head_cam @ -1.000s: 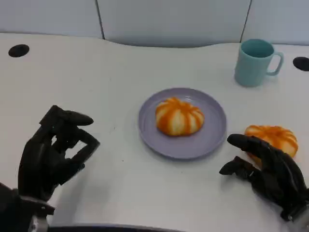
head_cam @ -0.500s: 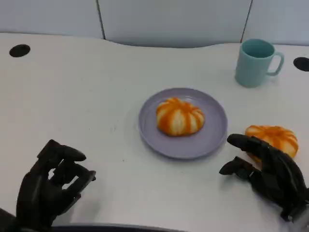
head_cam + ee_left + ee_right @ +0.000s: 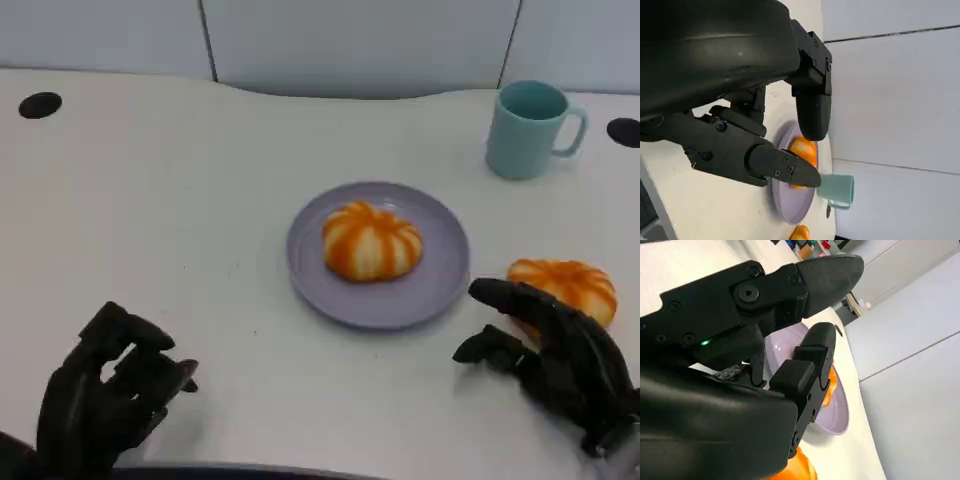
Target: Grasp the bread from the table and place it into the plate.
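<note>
Right robot hand (image 3: 545, 365) spread, holding nothing, just beside near-right bread (image 3: 562, 287) on worktop (image 3: 200, 200); close your fingers squarely before lifting toward plate (image 3: 440, 285).

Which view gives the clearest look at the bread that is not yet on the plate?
The head view: the bread on the table shows nearly whole, right of the plate, with the right hand at its near edge. The left wrist view catches a small sliver; the right wrist view an orange patch under the hand.
</note>
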Robot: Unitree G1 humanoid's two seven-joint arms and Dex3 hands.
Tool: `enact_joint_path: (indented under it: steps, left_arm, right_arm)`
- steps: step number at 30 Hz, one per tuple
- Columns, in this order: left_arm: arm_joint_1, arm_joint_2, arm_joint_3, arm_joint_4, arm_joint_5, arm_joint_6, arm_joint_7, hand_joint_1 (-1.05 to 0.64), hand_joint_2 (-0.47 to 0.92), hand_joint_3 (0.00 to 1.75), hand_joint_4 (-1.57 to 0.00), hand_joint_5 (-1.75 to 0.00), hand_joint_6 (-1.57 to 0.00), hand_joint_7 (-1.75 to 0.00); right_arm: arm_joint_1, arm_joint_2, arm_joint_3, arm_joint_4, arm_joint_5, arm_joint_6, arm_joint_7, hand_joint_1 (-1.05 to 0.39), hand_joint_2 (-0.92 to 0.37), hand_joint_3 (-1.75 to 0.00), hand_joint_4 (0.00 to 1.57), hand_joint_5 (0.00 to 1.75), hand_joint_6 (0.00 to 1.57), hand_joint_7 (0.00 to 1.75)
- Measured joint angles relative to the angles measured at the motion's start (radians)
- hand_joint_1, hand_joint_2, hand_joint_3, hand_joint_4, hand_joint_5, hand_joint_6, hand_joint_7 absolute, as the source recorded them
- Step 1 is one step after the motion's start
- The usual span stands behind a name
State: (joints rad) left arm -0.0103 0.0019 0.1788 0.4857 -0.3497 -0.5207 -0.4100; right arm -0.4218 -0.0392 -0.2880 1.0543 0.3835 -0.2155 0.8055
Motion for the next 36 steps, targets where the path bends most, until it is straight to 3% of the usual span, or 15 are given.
enact_joint_path:
  steps: [7,16,17,21,36]
  left_arm:
    - [-0.022,-0.009,0.020,0.023,-0.057,0.040,-0.047,-0.31,0.90,0.03,-0.67,-1.75,-0.44,-1.75]
    - [-0.021,-0.009,0.031,0.023,-0.088,0.066,-0.109,-0.34,0.91,0.03,-0.64,-1.75,-0.40,-1.75]
    - [-0.021,-0.009,0.032,0.023,-0.088,0.066,-0.113,-0.37,0.91,0.03,-0.55,-1.75,-0.33,-1.72]
    - [-0.021,-0.009,0.038,0.024,-0.101,0.074,-0.156,-0.39,0.91,0.03,-0.45,-1.75,-0.25,-1.68]
    - [-0.021,-0.009,0.078,0.023,-0.171,0.172,-0.207,-0.40,0.90,0.01,-0.41,-1.75,-0.25,-1.60]
  right_arm:
    - [0.004,-0.002,0.011,-0.004,-0.006,-0.018,0.001,-0.42,-0.92,-0.16,0.70,1.18,0.93,0.31]
    - [0.004,-0.003,0.010,0.001,-0.002,-0.018,0.005,-0.45,-0.92,-0.09,0.71,1.17,0.95,0.30]
    - [0.004,-0.004,0.009,0.001,-0.002,-0.018,0.006,-0.44,-0.92,-0.11,0.71,1.15,0.95,0.30]
    - [0.004,-0.004,0.008,0.004,-0.002,-0.022,0.012,-0.42,-0.92,-0.13,0.71,1.12,0.96,0.29]
    - [0.010,-0.006,0.017,-0.002,-0.013,-0.034,0.022,-0.38,-0.92,-0.13,0.73,1.10,0.98,0.27]
